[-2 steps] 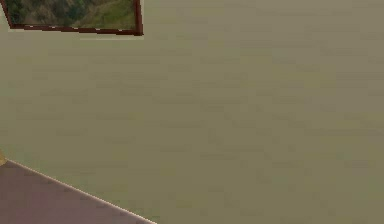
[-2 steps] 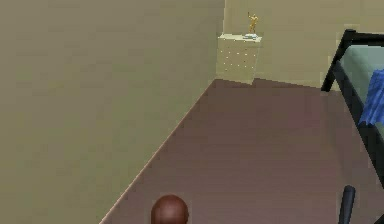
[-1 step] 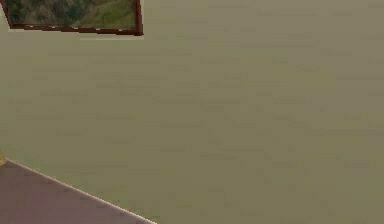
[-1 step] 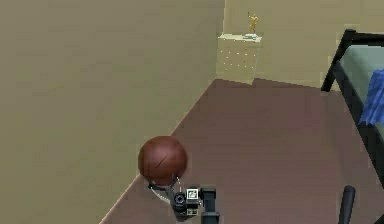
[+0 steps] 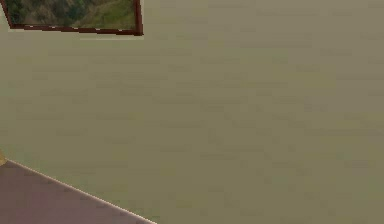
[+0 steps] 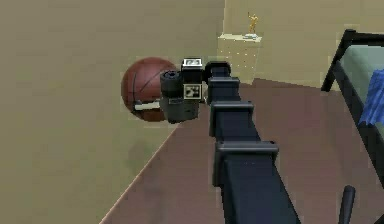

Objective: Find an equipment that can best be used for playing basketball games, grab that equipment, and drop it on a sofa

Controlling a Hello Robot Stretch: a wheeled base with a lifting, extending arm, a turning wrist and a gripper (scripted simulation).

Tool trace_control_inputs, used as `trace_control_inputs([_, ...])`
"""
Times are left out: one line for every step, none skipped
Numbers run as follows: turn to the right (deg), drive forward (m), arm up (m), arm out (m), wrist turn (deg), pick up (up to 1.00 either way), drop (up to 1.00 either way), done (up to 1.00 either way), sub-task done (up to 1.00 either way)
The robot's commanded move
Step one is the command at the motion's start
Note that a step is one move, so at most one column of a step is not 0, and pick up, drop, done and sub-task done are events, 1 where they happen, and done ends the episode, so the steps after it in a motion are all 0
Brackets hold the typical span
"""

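Basketball [image 6: 145, 80] in hand; sofa drop left to do.
It hangs at my fingers [image 6: 152, 103], off the floor [image 6: 170, 180]; their spread I cannot tell.

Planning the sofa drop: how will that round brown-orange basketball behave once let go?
Round all over, the brown-orange basketball will likely roll where it lands. It looks broad beside the gripper, so it may slip easily.

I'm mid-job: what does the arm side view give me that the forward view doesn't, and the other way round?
Arm side view: the arm, the gripper holding the basketball clear of the floor, a pale dresser with a small gold figure on top, and a bed. Forward view: a framed picture high up. Both: olive wall and dark floor.
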Motion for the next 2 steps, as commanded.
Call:
trace_control_inputs([0.0,0.0,0.0,0.0,-45.0,0.0,0.0,0.0,0.0])
trace_control_inputs([0.0,0.0,0.0,0.0,-45.0,0.0,0.0,0.0,0.0])
